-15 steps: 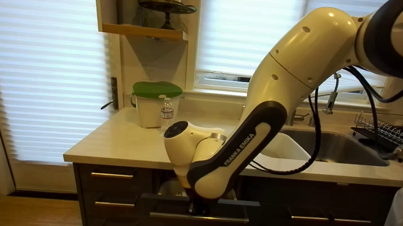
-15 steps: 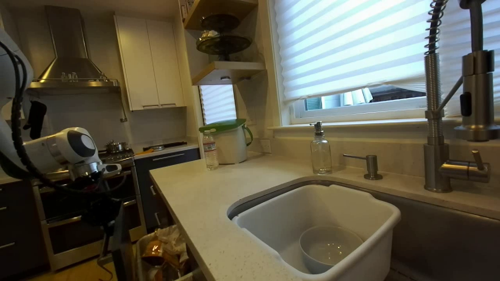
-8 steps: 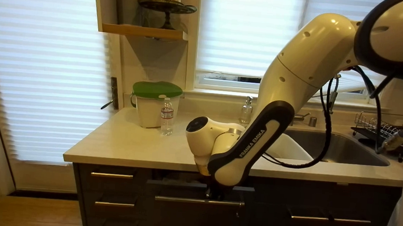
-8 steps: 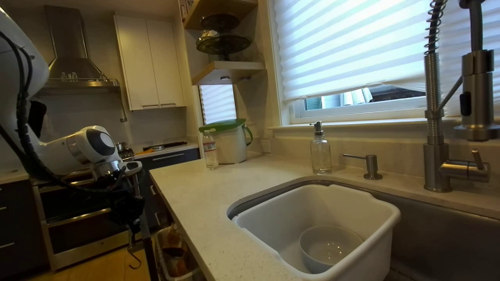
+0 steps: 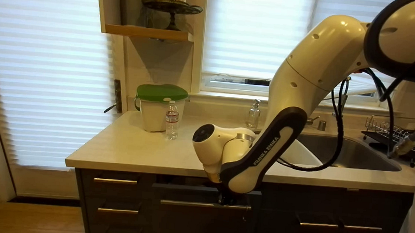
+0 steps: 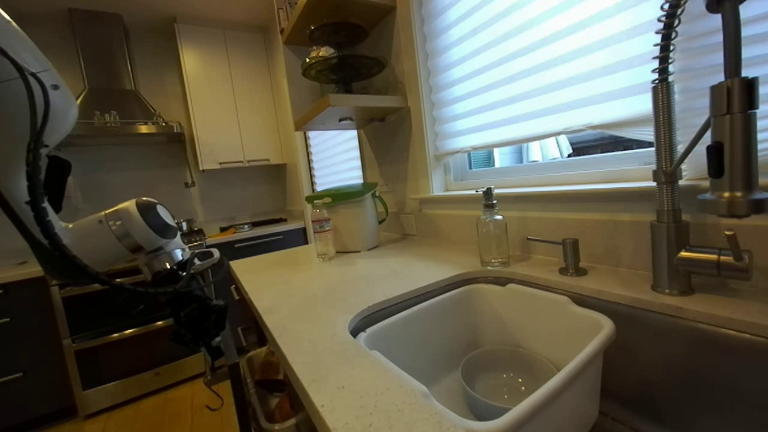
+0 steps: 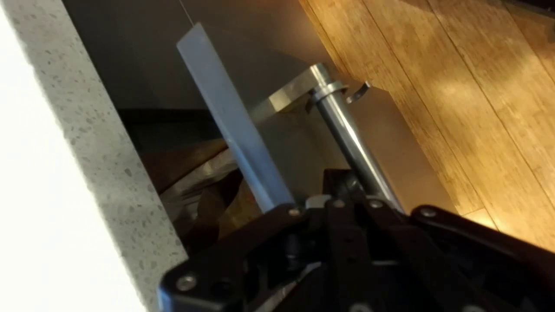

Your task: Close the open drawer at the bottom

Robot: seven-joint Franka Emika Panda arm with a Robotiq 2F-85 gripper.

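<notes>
The drawer (image 5: pixel 202 225) has a tall dark front with a long silver bar handle (image 5: pixel 195 204). It stands partly pulled out from under the counter. A white bin (image 6: pixel 254 397) with brown and orange contents shows inside it. In the wrist view the top edge of the drawer front (image 7: pixel 232 115) is apart from the counter edge, with the bin's contents in the gap. My gripper (image 5: pixel 226 201) points down at the handle. In the wrist view the gripper (image 7: pixel 342 184) looks shut, its fingertips between the handle bar (image 7: pixel 353 143) and the drawer front, close against the bar.
The light countertop (image 5: pixel 127 151) overhangs the cabinet. Shallower drawers (image 5: pixel 114 194) stand beside the open one. A bottle (image 5: pixel 172 121) and a green-lidded bin (image 5: pixel 154 114) stand on the counter. The sink holds a white tub (image 6: pixel 570 384). Wooden floor (image 7: pixel 468 86) lies below.
The drawer has moved inward toward the cabinet, mostly in the first half second and slightly since. My arm has moved with it, the gripper staying at the handle and shifting along it.
</notes>
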